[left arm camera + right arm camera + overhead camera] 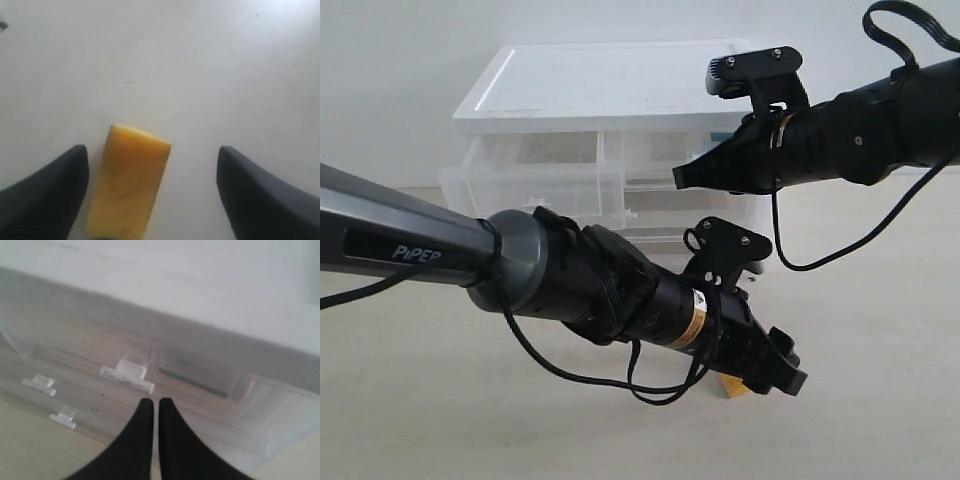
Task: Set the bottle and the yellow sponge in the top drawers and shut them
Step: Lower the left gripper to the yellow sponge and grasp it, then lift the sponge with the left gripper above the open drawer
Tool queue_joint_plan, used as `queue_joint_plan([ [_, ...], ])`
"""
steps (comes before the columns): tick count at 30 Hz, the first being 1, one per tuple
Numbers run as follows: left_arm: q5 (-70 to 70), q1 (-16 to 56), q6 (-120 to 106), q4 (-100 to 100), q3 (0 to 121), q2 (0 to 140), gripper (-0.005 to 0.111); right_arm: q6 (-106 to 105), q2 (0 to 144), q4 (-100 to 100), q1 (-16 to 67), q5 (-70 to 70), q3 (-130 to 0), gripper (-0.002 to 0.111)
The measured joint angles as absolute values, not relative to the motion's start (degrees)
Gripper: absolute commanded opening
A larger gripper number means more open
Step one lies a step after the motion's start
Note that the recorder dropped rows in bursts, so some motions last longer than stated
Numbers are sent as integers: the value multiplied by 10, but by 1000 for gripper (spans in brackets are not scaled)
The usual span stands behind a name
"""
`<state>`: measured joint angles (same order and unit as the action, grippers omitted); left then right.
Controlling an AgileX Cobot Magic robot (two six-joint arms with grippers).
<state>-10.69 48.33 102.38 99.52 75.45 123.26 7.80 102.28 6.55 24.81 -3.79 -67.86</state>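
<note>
Yellow-orange foam, cut in a rectangular block and pitted with fine pores, the yellow sponge [127, 185] lies flat on the pale, matte bench [200, 60]. It sits between the fingers of the left pincer [151, 150], which stands wide open and grips nothing. The sponge is just beside one black finger [55, 190] and well apart from the other. The pick would go better if the pincer shifted sideways to centre the sponge, then closed across its narrow width. Foam gives under pressure, so a gentle squeeze should do, taken low enough on the block that it cannot pivot out.

The right pincer [152, 405] is shut tight on nothing. Its tapered tips point at a translucent drawer front, close to a small white tab handle [127, 374]. The top drawers [550, 150] are thin, cloudy plastic under the unit's smooth white top [600, 85]. The left one looks pulled forward, though I cannot be sure. The bottle shows in no view.
</note>
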Motion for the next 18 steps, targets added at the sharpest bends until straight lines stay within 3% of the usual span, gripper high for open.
queue_joint_plan([
  [18,-164,457,917,996,768,1257,67,76,1023,66,248,-35,-679,0],
])
